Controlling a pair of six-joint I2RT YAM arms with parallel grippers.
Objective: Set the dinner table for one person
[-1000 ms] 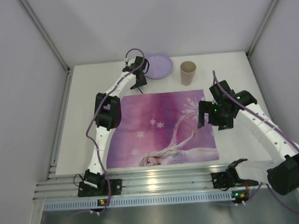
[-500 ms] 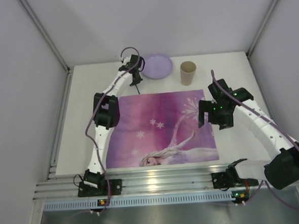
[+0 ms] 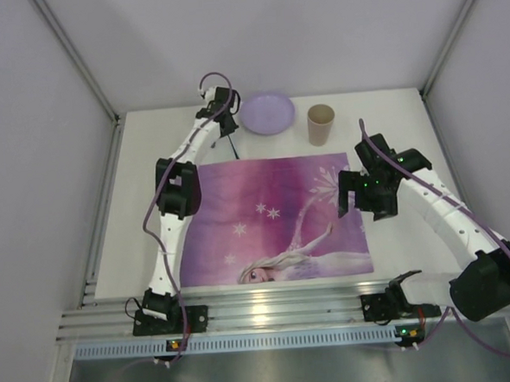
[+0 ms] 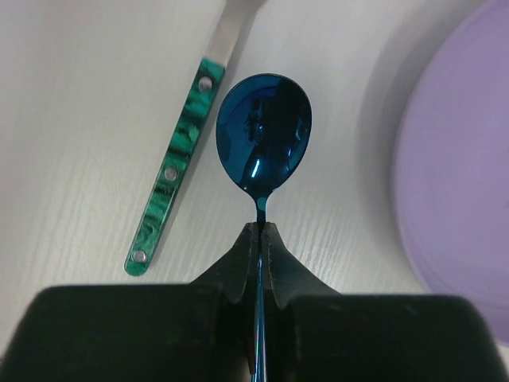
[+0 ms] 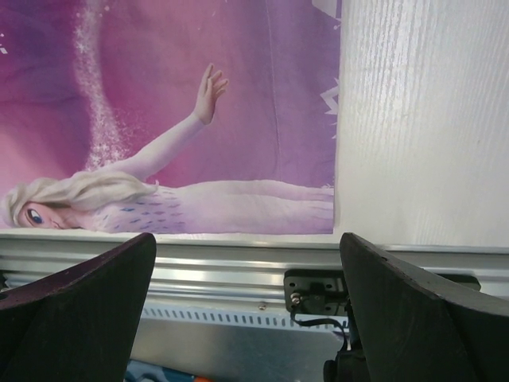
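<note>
At the back of the white dinner table [image 3: 139, 207], my left gripper [image 3: 228, 135] [image 4: 260, 231] is shut on the thin neck of a shiny blue spoon [image 4: 264, 131] [image 3: 233, 151], whose bowl points away from the fingers. A green-handled knife [image 4: 171, 187] lies on the tabletop just left of the spoon. A purple plate [image 3: 267, 112] [image 4: 457, 159] is close on the right. My right gripper [image 3: 360, 204] [image 5: 246, 310] hangs open and holds nothing, over the right edge of the purple princess placemat [image 3: 274, 216] [image 5: 199, 119].
A tan paper cup [image 3: 321, 124] stands upright at the back, right of the plate. An aluminium rail [image 3: 262, 312] [image 5: 238, 263] runs along the table's near edge by the arm bases. Grey walls enclose the table on three sides.
My left gripper has closed on the blue spoon and drawn back and left, toward the table's far edge. The right arm has barely shifted.
</note>
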